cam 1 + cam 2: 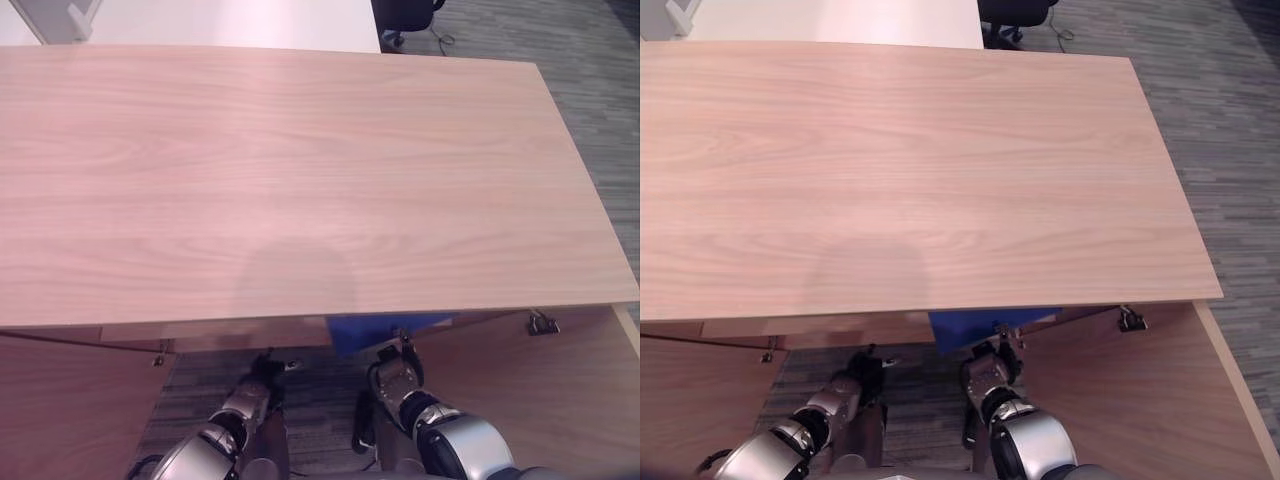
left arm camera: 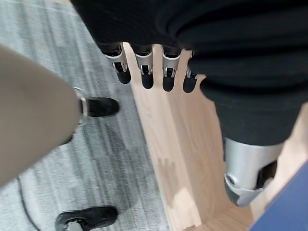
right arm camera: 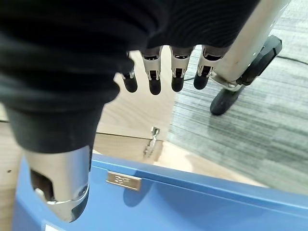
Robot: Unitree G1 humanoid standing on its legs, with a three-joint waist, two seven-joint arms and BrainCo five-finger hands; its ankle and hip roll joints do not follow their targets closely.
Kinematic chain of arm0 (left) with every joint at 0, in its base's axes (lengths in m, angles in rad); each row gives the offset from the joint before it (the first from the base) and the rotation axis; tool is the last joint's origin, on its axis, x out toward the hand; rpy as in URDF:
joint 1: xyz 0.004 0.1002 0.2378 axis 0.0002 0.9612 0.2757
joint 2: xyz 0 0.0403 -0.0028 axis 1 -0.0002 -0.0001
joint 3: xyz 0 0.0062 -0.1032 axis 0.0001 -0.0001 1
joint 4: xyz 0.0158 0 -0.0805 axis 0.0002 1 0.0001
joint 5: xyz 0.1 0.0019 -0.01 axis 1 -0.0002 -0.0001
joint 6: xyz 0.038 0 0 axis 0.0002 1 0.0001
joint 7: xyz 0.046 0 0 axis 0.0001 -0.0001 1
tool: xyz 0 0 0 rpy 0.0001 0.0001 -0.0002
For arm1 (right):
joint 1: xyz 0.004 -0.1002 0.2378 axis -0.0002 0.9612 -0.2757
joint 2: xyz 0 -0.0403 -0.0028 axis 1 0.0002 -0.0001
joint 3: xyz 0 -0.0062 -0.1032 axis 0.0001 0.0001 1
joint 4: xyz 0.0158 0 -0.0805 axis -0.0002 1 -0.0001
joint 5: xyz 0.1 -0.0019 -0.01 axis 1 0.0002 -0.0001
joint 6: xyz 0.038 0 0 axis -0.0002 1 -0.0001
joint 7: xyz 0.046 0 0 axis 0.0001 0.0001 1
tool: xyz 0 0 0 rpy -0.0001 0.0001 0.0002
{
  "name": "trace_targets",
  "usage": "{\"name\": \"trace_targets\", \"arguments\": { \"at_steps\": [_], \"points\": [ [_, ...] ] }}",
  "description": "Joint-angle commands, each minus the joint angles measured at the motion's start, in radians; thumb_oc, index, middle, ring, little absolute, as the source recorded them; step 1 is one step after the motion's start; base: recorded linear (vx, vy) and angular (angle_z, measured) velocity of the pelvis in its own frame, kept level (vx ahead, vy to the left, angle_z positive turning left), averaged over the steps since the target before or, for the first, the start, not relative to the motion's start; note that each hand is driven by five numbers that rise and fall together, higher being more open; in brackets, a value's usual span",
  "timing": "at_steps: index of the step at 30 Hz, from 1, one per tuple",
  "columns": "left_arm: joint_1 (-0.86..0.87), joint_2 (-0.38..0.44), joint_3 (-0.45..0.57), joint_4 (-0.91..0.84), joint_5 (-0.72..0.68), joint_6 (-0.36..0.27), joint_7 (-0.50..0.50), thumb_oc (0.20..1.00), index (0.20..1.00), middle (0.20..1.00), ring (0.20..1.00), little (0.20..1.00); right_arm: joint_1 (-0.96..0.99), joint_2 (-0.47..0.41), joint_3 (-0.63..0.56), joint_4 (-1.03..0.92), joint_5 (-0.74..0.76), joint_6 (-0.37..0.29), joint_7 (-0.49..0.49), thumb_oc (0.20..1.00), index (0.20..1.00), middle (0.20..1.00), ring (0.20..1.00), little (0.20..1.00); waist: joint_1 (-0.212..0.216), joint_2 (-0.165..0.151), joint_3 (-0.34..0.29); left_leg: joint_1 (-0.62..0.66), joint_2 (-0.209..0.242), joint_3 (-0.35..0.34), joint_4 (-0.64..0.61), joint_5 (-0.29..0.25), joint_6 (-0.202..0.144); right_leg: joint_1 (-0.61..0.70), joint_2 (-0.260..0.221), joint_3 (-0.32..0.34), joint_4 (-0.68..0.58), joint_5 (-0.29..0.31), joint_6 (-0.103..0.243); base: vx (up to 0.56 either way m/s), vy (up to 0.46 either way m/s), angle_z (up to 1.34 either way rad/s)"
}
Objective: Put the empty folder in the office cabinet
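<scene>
Nearest: left hand (image 1: 262,377) low over grey carpet (image 1: 300,410) before open cabinet, fingers (image 2: 147,72) straight, holding nothing. Right hand (image 1: 397,372) just beside it, fingers (image 3: 154,79) relaxed and straight, thumb (image 3: 60,187) above blue folder (image 3: 192,202), contact not clear, no grasp. Folder (image 1: 385,330) sits inside cabinet, under front edge of wooden top (image 1: 300,180). Cabinet doors (image 1: 530,390) swung open both sides. Beyond: white surface (image 1: 230,20), office chair base (image 1: 405,15).

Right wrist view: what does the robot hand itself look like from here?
The right robot hand has a dark ribbed cover over its back and wrist, a row of silver fingers ending in dark rounded tips, and a thicker silver thumb set apart. The left robot hand is built the same way.
</scene>
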Motion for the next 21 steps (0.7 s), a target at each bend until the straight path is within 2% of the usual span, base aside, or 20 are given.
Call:
{"name": "trace_targets", "arguments": {
  "at_steps": [1, 3, 9, 17, 21],
  "points": [
    [-0.059, -0.026, -0.006, 0.05, -0.012, -0.012, 0.0, 1.0, 1.0, 1.0, 1.0, 1.0, -0.013, 0.043, 0.013, -0.037, -0.058, 0.012, 0.02, 1.0, 1.0, 1.0, 1.0, 1.0, 0.018, 0.022, 0.016, 0.106, 0.01, 0.039, -0.092, -0.05, 0.053, 0.048, 0.003, -0.035, -0.086, 0.081, 0.028, 0.08, 0.04, 0.04],
    [-0.046, -0.029, 0.003, 0.056, -0.013, -0.009, 0.0, 1.0, 1.0, 1.0, 1.0, 1.0, 0.01, 0.048, 0.034, -0.056, -0.065, 0.016, 0.033, 1.0, 1.0, 1.0, 1.0, 1.0, 0.013, 0.022, -0.002, 0.143, 0.019, 0.054, -0.133, -0.033, 0.054, 0.076, 0.01, -0.038, -0.138, 0.112, 0.035, 0.09, 0.03, -0.01],
    [-0.001, -0.031, 0.032, 0.092, 0.023, 0.012, -0.01, 1.0, 1.0, 1.0, 1.0, 1.0, 0.08, 0.05, 0.087, -0.131, -0.07, 0.024, 0.07, 1.0, 1.0, 1.0, 1.0, 1.0, 0.007, 0.026, -0.034, 0.257, 0.022, 0.072, -0.204, -0.033, 0.057, 0.151, 0.015, -0.038, -0.186, 0.124, 0.049, 0.09, 0.037, -0.14],
    [0.03, -0.023, 0.071, 0.104, 0.036, 0.019, -0.008, 1.0, 1.0, 1.0, 1.0, 1.0, 0.117, 0.051, 0.114, -0.176, -0.093, 0.038, 0.104, 1.0, 1.0, 1.0, 1.0, 1.0, 0.01, 0.022, -0.069, 0.299, 0.024, 0.089, -0.248, -0.03, 0.062, 0.171, 0.017, -0.032, -0.209, 0.138, 0.06, 0.04, 0.024, -0.01],
    [0.035, -0.017, 0.082, 0.116, 0.044, 0.02, -0.015, 1.0, 1.0, 1.0, 1.0, 1.0, 0.104, 0.04, 0.09, -0.152, -0.09, 0.045, 0.118, 1.0, 1.0, 1.0, 1.0, 1.0, 0.013, 0.026, -0.095, 0.316, 0.025, 0.084, -0.283, -0.017, 0.062, 0.184, 0.014, -0.039, -0.229, 0.144, 0.064, 0.06, 0.03, -0.01]
  ]
}}
